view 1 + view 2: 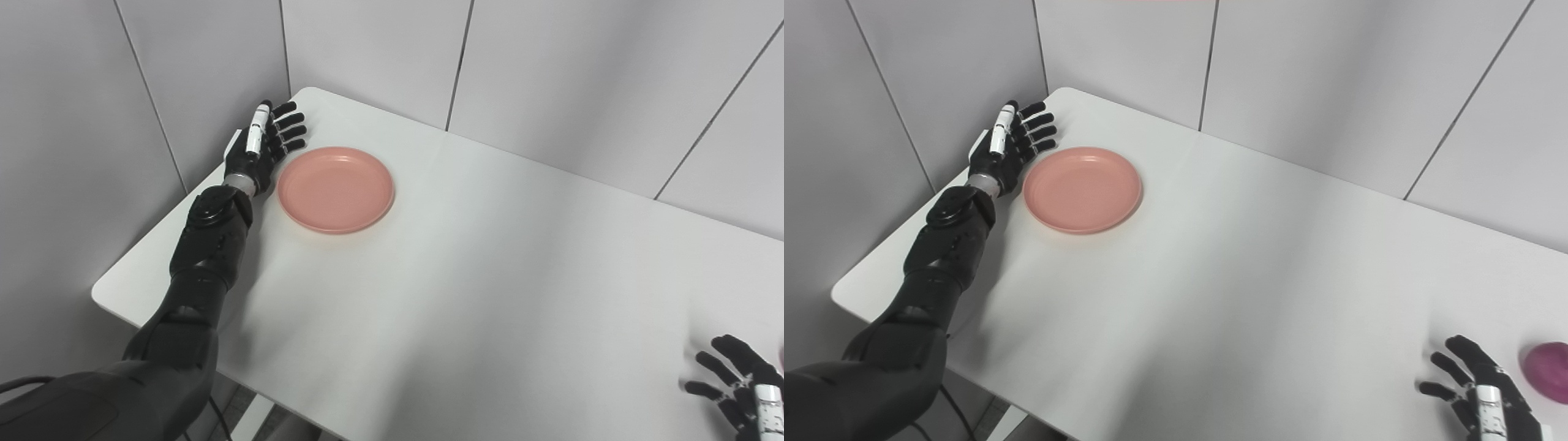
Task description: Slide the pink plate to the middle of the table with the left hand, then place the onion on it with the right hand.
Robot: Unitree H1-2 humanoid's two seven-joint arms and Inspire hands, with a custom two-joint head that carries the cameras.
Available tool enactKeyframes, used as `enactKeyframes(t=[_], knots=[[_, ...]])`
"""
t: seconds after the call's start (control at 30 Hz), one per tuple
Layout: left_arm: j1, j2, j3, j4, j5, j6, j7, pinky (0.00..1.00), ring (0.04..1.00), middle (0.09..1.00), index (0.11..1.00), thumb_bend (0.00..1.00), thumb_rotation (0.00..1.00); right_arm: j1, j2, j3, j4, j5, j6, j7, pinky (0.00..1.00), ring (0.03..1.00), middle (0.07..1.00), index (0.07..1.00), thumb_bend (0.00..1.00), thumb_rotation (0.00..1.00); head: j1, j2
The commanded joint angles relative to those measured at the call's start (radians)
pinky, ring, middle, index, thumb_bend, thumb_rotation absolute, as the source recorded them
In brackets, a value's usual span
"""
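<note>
The round pink plate [335, 188] lies flat near the far left corner of the white table [490, 275]. My left hand [264, 146] rests just left of the plate's rim, fingers spread and pointing away, holding nothing. The purple onion [1547, 371] sits at the table's near right, with just a sliver of it in the left eye view. My right hand [1479, 392] is open beside it, a little to its left, fingers apart and not touching it. In the left eye view the right hand [741, 383] shows at the bottom right corner.
Grey panelled walls [551, 73] stand close behind the table's far and left edges. The left arm [202, 257] stretches along the table's left side. A dark cable [214, 416] hangs below the table's near left edge.
</note>
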Motion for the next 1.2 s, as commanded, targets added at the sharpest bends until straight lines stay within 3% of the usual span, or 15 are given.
enactKeyframes(t=[0.0,0.4,0.9,1.17], knots=[[-0.051,0.032,0.0,0.007,0.0,-0.038,-0.009,0.76,0.774,0.77,0.742,0.29,1.0,-0.018,-0.007,-0.002,-0.044,-0.006,-0.028,0.001,0.51,0.729,0.776,0.715,0.9,0.72,-0.002,0.002],[-0.091,0.037,-0.022,0.092,0.007,-0.084,-0.04,0.71,0.736,0.737,0.72,0.25,1.0,-0.017,-0.001,-0.003,-0.051,-0.011,-0.02,-0.003,0.52,0.738,0.782,0.722,0.88,0.73,-0.008,0.004],[-0.067,0.0,-0.049,-0.034,-0.003,-0.026,-0.039,0.69,0.722,0.724,0.706,0.26,1.0,-0.018,0.002,-0.004,-0.051,-0.009,-0.023,-0.005,0.52,0.728,0.777,0.721,0.84,0.72,-0.013,0.009],[-0.064,0.001,-0.064,-0.044,-0.02,-0.013,-0.098,0.67,0.701,0.707,0.699,0.27,1.0,-0.016,0.001,-0.005,-0.052,-0.004,-0.016,-0.002,0.54,0.75,0.791,0.733,0.85,0.72,-0.018,0.012]])
